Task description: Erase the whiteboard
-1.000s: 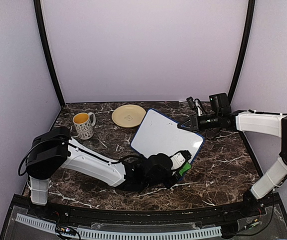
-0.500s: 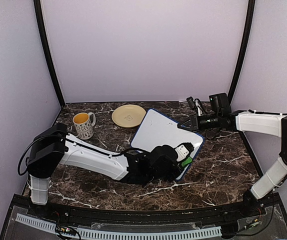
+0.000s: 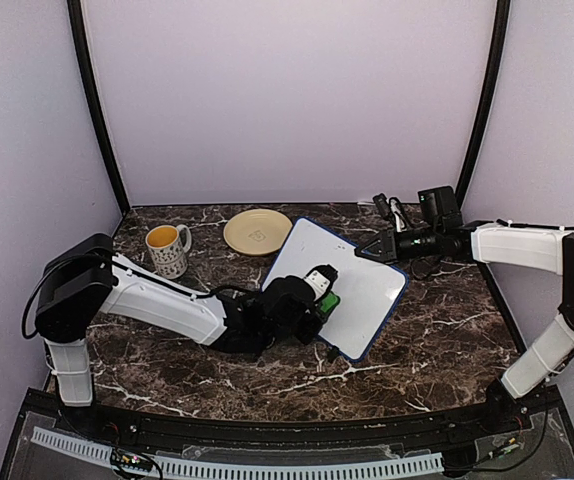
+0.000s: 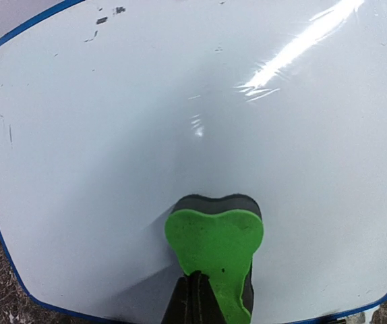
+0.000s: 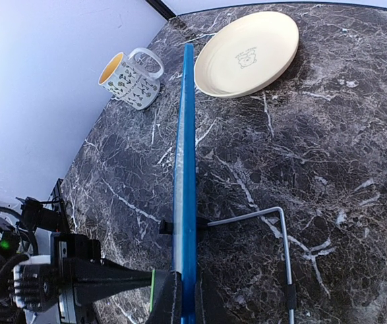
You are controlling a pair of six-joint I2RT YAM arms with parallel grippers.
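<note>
The whiteboard (image 3: 367, 285) is found on the bench (image 3: 437, 340) right of the middle, nearer the far edge than the near edge, with one rounded corner turned toward the near edge. It is held at a tilt, not flat on the stone. Its far right edge is clamped between the fingers of the right end effector (image 3: 375, 249), which is reached in from the right edge of the bench. In the right wrist view the whiteboard (image 5: 185, 155) is seen edge-on as a thin blue line running away from the right end effector (image 5: 183, 300), closed on it at the bottom of the view, and a bent wire leg (image 5: 282, 243) is seen behind the board, on the marble.

The left end effector (image 3: 322, 290) is stretched across from the left edge of the bench and is closed on a green eraser (image 3: 328, 301), which is pressed against the board's face near its left side. In the left wrist view the eraser (image 4: 214, 239) is seen with its dark pad touching the whiteboard (image 4: 180, 121). The face is mostly white; a few small dark marks (image 4: 102, 19) are seen by one corner of the blue frame.

A patterned mug (image 3: 167, 249) is set toward the far left corner of the bench, and a yellow plate (image 3: 257, 231) is set by the far edge, just beside the board's far left corner.
</note>
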